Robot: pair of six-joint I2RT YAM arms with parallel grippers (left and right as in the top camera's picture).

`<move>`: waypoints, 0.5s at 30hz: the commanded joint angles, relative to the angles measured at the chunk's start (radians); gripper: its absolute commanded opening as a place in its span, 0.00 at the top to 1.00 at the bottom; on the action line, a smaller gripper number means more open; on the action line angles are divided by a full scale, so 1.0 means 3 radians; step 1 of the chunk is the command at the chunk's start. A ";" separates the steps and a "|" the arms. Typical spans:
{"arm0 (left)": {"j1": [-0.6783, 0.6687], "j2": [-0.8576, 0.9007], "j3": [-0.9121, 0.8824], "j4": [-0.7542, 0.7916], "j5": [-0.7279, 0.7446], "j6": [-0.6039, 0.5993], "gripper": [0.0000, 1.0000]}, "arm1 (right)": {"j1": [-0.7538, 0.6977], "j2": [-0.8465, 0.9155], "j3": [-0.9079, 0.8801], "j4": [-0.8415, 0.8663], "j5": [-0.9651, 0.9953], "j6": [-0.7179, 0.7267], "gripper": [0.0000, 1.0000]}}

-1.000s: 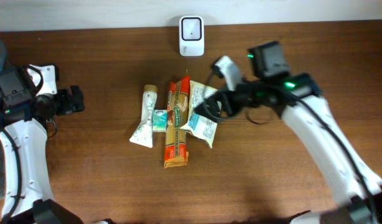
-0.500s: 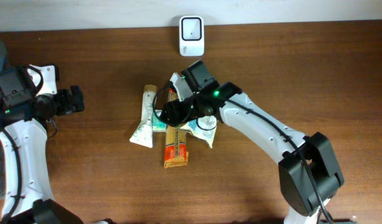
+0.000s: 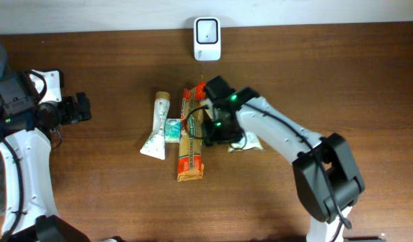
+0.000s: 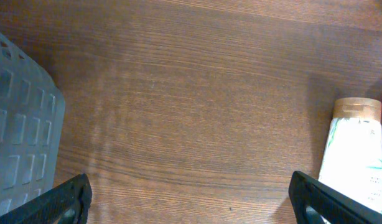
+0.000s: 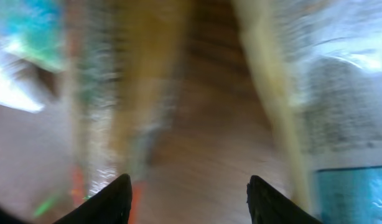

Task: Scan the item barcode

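Below the white barcode scanner (image 3: 206, 38) a cluster of items lies on the table: a white tube (image 3: 157, 128), a small green-and-white box (image 3: 173, 129), a long orange packet (image 3: 191, 146) and a white pouch (image 3: 251, 142) that my right arm mostly covers. My right gripper (image 3: 208, 128) is low between the orange packet (image 5: 91, 93) and the white pouch (image 5: 340, 93). It is open, and only blurred wood shows between its fingertips (image 5: 119, 199). My left gripper (image 3: 79, 107) hangs open at the far left, empty, with the tube (image 4: 356, 149) to its right.
A grey slotted bin (image 4: 20, 143) stands at the left edge beside my left gripper (image 4: 194, 205). The scanner stands against the table's far edge. The right wrist view is heavily blurred.
My right arm swung left over the items, then settled between the orange packet and the pouch, its jaws narrower. The pouch has shifted right. The left arm has not moved.
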 commanded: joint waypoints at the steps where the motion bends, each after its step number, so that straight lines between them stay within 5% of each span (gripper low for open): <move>1: 0.0015 0.0003 0.0031 0.0008 0.0036 0.0052 0.01 | -0.0320 -0.0017 0.0036 -0.0281 0.0477 0.0024 0.41; 5: 0.0015 0.0003 0.0031 0.0008 0.0036 0.0052 0.01 | -0.0689 -0.0084 0.0036 -0.0439 0.0652 -0.0163 0.40; 11: 0.0015 0.0003 0.0031 0.0008 0.0036 0.0052 0.01 | -0.1066 -0.0243 0.0201 -0.0643 0.0020 -0.0900 0.34; 15: 0.0015 0.0003 0.0031 0.0008 0.0036 0.0052 0.01 | -0.1330 -0.0474 0.0558 -0.0848 -0.0043 -0.0992 0.15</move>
